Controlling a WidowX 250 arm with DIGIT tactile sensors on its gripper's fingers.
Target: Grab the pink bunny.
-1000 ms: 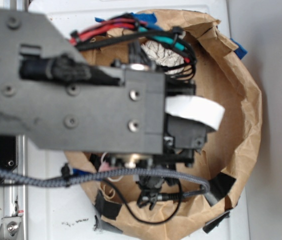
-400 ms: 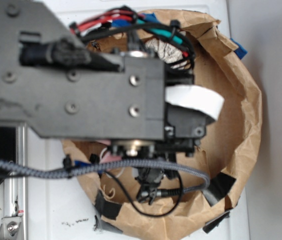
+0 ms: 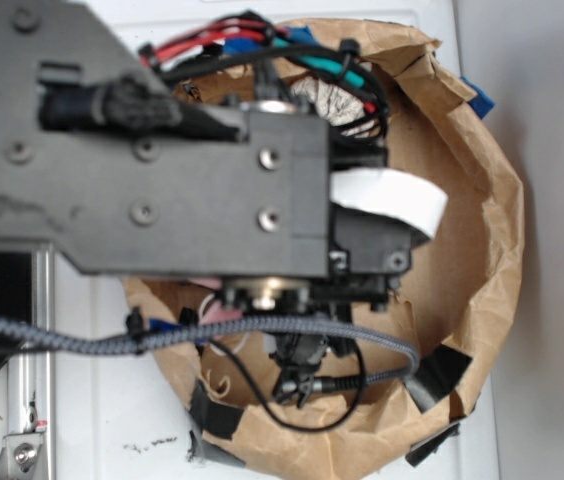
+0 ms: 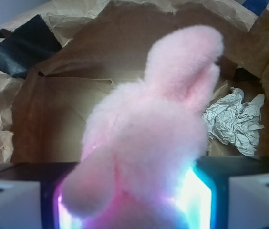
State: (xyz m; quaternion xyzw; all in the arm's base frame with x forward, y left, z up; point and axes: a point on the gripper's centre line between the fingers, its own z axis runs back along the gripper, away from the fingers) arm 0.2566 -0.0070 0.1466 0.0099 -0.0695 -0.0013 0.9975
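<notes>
Inside a taped brown paper bag (image 4: 53, 109), the gripper (image 4: 134, 205) clamps the pink bunny (image 4: 149, 138) between its glowing pads, ears pointing upward. The fluffy, squashy plush could slide free if lifted quickly, since fur compresses unevenly. A crumpled paper ball (image 4: 234, 121) lies behind it, near the creased bag wall.

A: What does the arm (image 3: 152, 150) look like?
B: Dark grey plates with round screws and a white label (image 3: 387, 212).
A: Cables?
B: Red, teal and black wires (image 3: 262, 50) on top, a grey braided cable (image 3: 82, 345) below. Tool (image 4: 134, 200) pads glow.
</notes>
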